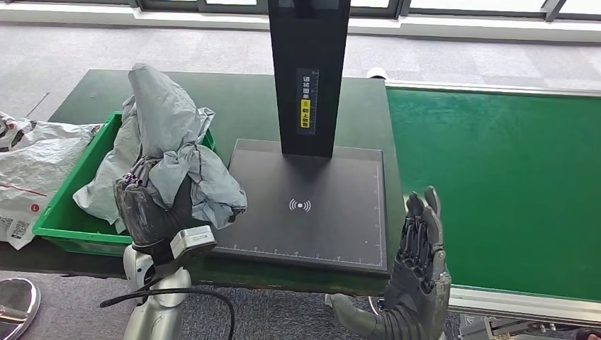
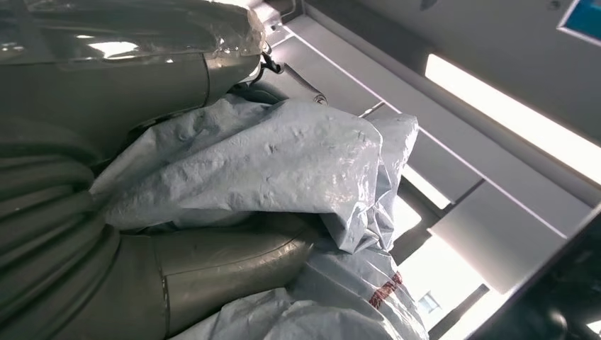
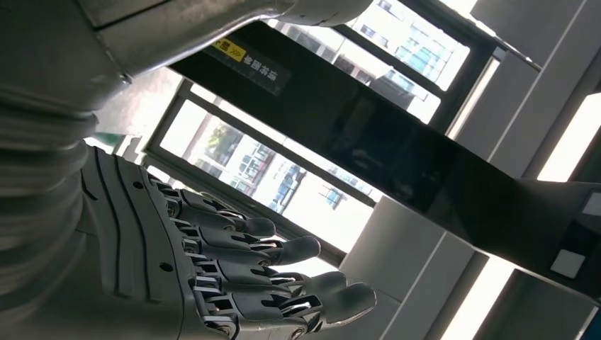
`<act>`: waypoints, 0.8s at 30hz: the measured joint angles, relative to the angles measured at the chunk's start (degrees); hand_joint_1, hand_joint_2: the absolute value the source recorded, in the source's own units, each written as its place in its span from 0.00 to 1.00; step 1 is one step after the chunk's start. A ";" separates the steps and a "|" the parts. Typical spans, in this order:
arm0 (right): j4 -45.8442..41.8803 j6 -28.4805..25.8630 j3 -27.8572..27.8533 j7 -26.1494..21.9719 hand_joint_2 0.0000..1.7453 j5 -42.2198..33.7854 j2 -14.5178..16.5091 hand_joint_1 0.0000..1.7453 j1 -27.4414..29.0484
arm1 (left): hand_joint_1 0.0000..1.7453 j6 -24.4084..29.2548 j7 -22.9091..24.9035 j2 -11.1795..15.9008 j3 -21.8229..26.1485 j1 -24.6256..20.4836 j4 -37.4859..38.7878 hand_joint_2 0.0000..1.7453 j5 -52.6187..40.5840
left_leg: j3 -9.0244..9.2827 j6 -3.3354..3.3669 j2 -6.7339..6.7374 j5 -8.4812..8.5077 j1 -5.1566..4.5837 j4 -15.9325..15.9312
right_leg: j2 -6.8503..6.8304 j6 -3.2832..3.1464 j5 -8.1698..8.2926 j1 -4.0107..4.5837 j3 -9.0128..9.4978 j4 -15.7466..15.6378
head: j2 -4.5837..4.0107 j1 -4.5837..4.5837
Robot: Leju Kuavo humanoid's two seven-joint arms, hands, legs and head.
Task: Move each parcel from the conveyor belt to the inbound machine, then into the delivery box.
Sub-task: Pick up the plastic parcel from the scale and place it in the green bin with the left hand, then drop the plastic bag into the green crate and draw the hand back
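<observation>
Left hand (image 1: pixel 150 209): fingers wrapped around a crumpled grey plastic parcel (image 1: pixel 166 134), held raised, bunched upward above the hand. In the left wrist view the parcel (image 2: pixel 269 166) is seen squeezed between the thick grey thumb and the fingers; a second fold with red print shows beside it.

The parcel is carried over the gap between the green delivery box (image 1: pixel 71 227) and the black plate of the inbound machine (image 1: pixel 312 205). Loose folds hang over the box's near right corner and over the plate's left edge. Whether the folds touch either one cannot be told.

Right hand (image 1: pixel 419 248): nothing held, fingers extended and slightly apart, pointing up, set at the plate's right front corner, just beside the near rim of the conveyor belt (image 1: pixel 496 184). In the right wrist view the fingers (image 3: pixel 283 248) are seen straight with gaps between them.

The machine's black post (image 1: pixel 309 71) stands at the back of the plate. The plate's marked centre is left uncovered. The green belt surface is bare across its visible width.

A white printed bag (image 1: pixel 28 170) lies at the left edge, against the outer wall of the box. The bench (image 1: pixel 234 99) top is dark green behind the box and plate.
</observation>
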 joint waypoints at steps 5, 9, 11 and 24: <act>-0.08 0.93 -0.16 0.35 1.00 0.10 0.03 0.00 0.08 | 1.00 -0.04 3.49 1.87 1.49 -4.59 4.27 1.00 -1.62 | 0.01 -0.03 -0.01 0.05 0.00 0.00 | 0.00 0.00 0.02 0.00 0.03 0.02 | 0.00 0.00; -0.08 2.17 -0.24 1.24 1.00 0.17 0.14 0.00 -0.01 | 1.00 -0.50 7.46 4.12 3.58 -8.99 10.14 1.00 -0.89 | 0.01 -0.03 -0.01 0.07 0.00 0.00 | 0.00 0.00 0.03 0.00 0.05 0.04 | 0.00 0.01; -0.07 2.67 -0.25 1.44 1.00 0.05 0.15 0.00 -0.11 | 1.00 -0.67 8.60 5.55 5.11 -11.19 14.07 1.00 1.08 | 0.01 -0.04 -0.01 0.07 0.01 0.00 | 0.00 0.00 0.03 0.00 0.05 0.05 | 0.00 0.01; 1.80 3.34 -0.25 1.56 1.00 -1.05 0.71 0.00 -2.24 | 1.00 -0.22 6.06 12.09 21.65 -22.43 39.72 1.00 0.86 | 0.08 -0.11 -0.26 0.12 0.02 -0.01 | -0.20 -0.09 -0.06 -0.01 0.18 0.11 | 0.00 0.01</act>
